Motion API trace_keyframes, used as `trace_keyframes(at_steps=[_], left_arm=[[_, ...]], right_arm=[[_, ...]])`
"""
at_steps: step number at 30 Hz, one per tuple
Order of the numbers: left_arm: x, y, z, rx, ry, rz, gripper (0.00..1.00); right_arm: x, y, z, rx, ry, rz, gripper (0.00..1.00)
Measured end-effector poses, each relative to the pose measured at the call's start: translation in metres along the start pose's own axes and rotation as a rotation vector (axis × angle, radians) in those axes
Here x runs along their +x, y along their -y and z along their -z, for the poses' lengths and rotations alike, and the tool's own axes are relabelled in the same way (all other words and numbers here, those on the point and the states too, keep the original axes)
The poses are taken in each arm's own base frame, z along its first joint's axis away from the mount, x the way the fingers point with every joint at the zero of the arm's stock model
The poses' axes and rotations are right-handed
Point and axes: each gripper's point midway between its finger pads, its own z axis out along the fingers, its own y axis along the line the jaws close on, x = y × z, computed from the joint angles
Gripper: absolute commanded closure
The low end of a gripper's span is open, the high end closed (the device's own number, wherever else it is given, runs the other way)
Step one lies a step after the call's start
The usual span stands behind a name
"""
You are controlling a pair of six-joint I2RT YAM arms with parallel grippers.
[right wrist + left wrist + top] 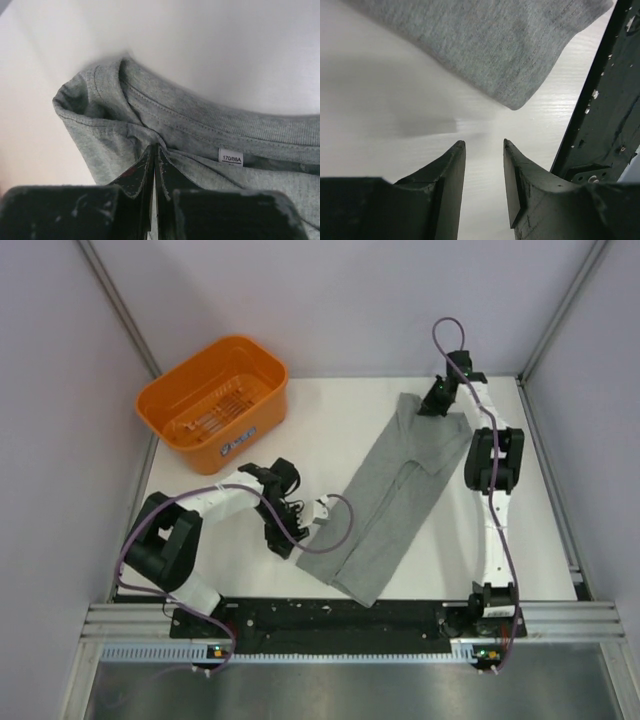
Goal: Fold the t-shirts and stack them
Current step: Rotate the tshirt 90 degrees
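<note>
- The white table (330, 420) lies under both grippers; a black rail runs along its edge to the right of the left fingers in the left wrist view.
- The grey t-shirt (400, 490) lies in a long folded strip between the two grippers, slanting across the table; its collar end sits at the right gripper and its hem end reaches towards the left one.
- The orange basket (175, 435) stands well apart from both grippers, on the far side of the left arm.
- The right gripper (155, 147) has its jaws pressed together on a fold of fabric just beside the collar seam; the neck rib curves away ahead of its tips.
- The left gripper (482, 145) is parted a little with only bare table in the gap; a rounded hem corner of the shirt lies just ahead of its tips, not touching.
- A small white size label (230, 158) reading 170/88A sits inside the neck, to the right of the right gripper's tips.
</note>
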Motion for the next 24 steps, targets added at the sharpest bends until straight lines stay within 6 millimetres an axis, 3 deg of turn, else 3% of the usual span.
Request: trace_keyframes(at_steps=[2, 5, 10, 13, 19, 21, 22, 24], left_arm=[[-0.004, 0.006, -0.002, 0.013, 0.004, -0.023, 0.56], [-0.011, 0.012, -0.002, 0.022, 0.014, -0.051, 0.53], [-0.026, 0.017, 0.007, 0.014, 0.068, -0.107, 0.48], [-0.032, 0.019, 0.014, 0.003, 0.099, -0.135, 0.48], [-0.040, 0.007, 0.013, -0.054, 0.129, -0.157, 0.49], [-0.040, 0.000, 0.011, -0.087, 0.126, -0.154, 0.49], [-0.039, -0.003, 0.010, -0.100, 0.122, -0.151, 0.49], [-0.039, -0.008, 0.009, -0.121, 0.116, -0.146, 0.49]], right_arm=[[0.005, -0.031, -0.011, -0.063, 0.007, 0.012, 0.96], [0.015, -0.053, -0.016, -0.103, 0.002, 0.014, 0.82], [0.004, -0.051, -0.009, -0.105, 0.033, 0.007, 0.68], [-0.011, -0.036, 0.014, -0.091, 0.061, 0.006, 0.62], [-0.038, -0.011, 0.106, -0.080, 0.173, 0.058, 0.49], [-0.040, -0.001, 0.127, -0.061, 0.207, 0.062, 0.45], [-0.039, 0.006, 0.132, -0.051, 0.214, 0.058, 0.32], [-0.036, 0.022, 0.132, -0.022, 0.207, 0.036, 0.32]])
